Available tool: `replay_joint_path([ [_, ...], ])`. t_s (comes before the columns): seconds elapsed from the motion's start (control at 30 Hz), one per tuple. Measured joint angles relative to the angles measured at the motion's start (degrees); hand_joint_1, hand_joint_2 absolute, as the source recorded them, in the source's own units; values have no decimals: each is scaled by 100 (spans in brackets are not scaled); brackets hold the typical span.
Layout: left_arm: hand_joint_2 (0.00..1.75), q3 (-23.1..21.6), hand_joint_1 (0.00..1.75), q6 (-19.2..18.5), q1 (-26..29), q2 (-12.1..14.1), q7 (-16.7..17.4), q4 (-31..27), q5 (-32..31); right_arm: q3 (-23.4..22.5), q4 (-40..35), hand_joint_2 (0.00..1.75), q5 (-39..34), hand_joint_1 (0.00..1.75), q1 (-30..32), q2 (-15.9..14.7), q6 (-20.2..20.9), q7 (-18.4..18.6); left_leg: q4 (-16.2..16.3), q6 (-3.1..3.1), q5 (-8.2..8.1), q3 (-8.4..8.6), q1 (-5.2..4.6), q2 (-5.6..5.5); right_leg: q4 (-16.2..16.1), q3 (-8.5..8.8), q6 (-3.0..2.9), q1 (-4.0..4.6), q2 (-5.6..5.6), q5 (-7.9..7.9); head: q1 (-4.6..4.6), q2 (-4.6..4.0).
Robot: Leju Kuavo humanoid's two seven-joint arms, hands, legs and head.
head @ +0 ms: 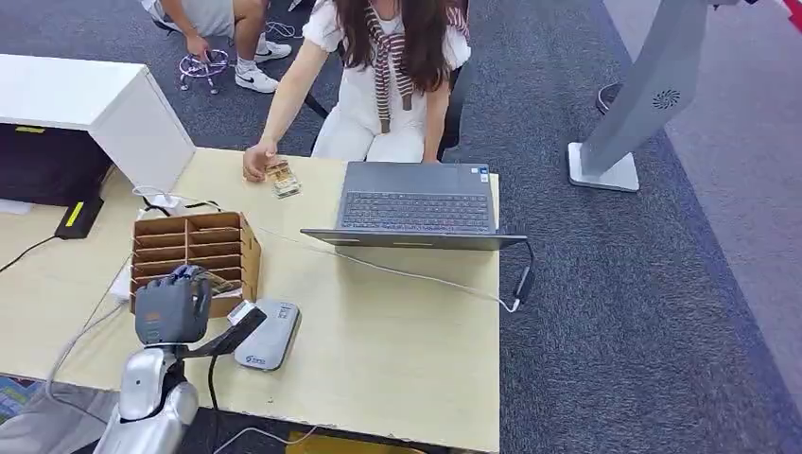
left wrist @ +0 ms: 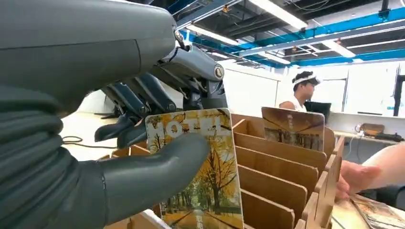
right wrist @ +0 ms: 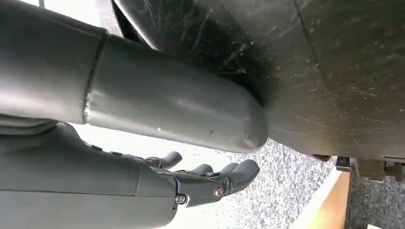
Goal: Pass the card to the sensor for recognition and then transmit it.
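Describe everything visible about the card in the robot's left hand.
The card is a flat, glossy rectangle printed with yellow autumn trees along a path and pale lettering across its top. The left hand holds it upright, thumb pressed on its printed face and darker fingers behind. It sits at the near end of the wooden slotted card holder; whether its lower edge is still in a slot cannot be told.

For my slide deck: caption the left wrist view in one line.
Left hand pinches a hotel card over the slotted cardboard organizer, where another card stands.
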Motion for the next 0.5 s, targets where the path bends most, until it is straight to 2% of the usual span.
replay_joint_path([
  [0.17, 175, -99, 175, -54, 22, -11, -135, -261, 159, 4, 0, 0, -2, 0, 2, 0, -4, 0, 0, 0, 0, 0, 0, 0, 0, 0, 0, 0, 0, 0, 0, 0],
  [0.4, 175, -564, 175, -575, 82, 96, -155, -1395, 597, 15, 0, 0, -2, 0, 11, 0, -24, 37, 0, 0, 0, -1, 0, 0, 0, 0, 0, 0, 0, 0, 2, 0],
  [0.5, 175, -695, 175, -632, 87, 164, -181, -1698, 691, 35, 0, 0, 0, 0, 11, 0, -24, 44, 0, 0, 0, -1, 0, 0, 0, 0, 0, 0, 0, 0, 0, 0],
])
